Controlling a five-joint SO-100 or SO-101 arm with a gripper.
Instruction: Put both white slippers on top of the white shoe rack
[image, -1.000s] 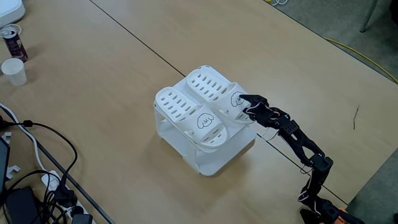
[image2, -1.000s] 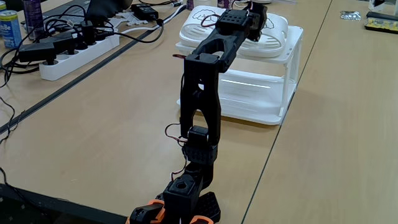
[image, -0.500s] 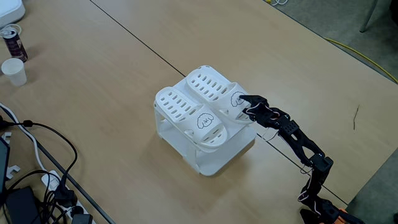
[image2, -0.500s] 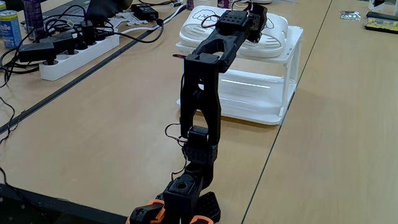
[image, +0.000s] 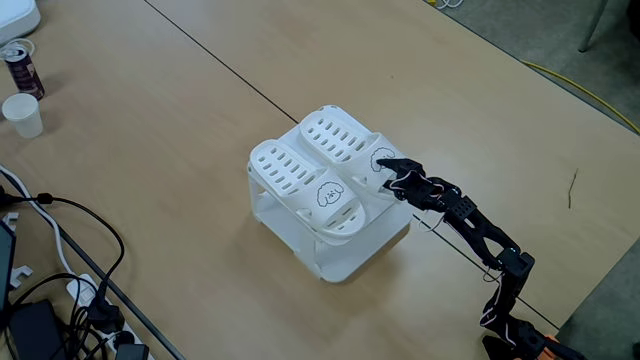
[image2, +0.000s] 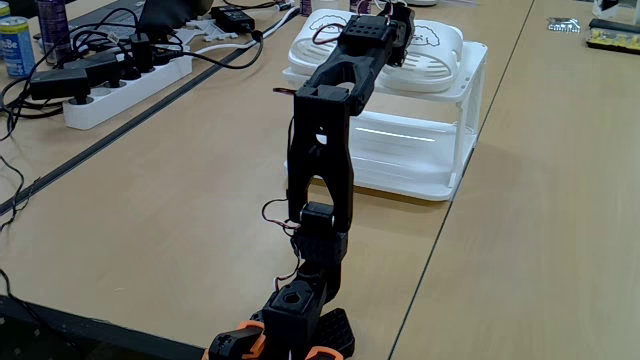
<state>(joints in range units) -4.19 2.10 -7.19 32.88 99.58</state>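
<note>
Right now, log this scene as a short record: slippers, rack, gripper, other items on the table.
slippers: two white slippers lying side by side on top of the rack, cartoon faces on the straps
rack: white shoe rack, two levels, nothing seen on the lower shelf
gripper: gripper at the strap end of the slipper nearer the arm; whether the fingers grip it cannot be told
other items: paper cup, drink can, power strip with cables
task state: both slippers on the rack
</note>
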